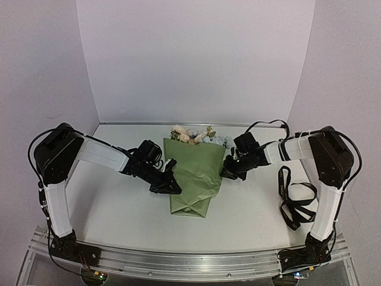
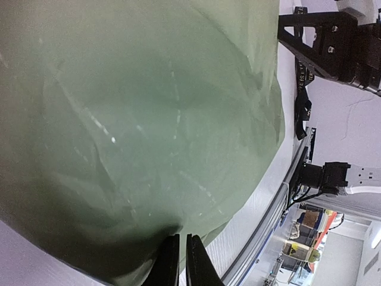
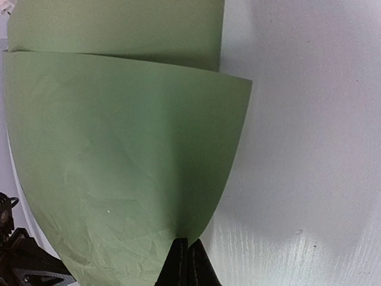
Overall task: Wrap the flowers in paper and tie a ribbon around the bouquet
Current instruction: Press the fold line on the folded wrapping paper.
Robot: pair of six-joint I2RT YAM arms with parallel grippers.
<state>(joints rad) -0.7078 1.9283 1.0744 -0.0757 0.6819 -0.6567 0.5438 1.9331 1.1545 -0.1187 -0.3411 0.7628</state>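
Fingertips [image 2: 168, 265] of left gripper [image 1: 174, 189] clamp left flap of creased olive-green paper sheet [image 1: 193, 173]; right gripper [image 1: 228, 174] pinches right flap, likely holding cone shut | long black printed ribbon [image 1: 296, 202] unused, near right | pale blue-and-cream flowers [image 1: 193, 136] protrude far end

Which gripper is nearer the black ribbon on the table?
Right. The right gripper is at the bouquet's edge facing the ribbon; left gripper is at the bouquet's far edge.

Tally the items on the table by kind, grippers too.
paper: 1
flowers, one bunch: 1
ribbon: 1
grippers: 2, the left gripper and the right gripper, each pinching the paper's edge
Total: 5
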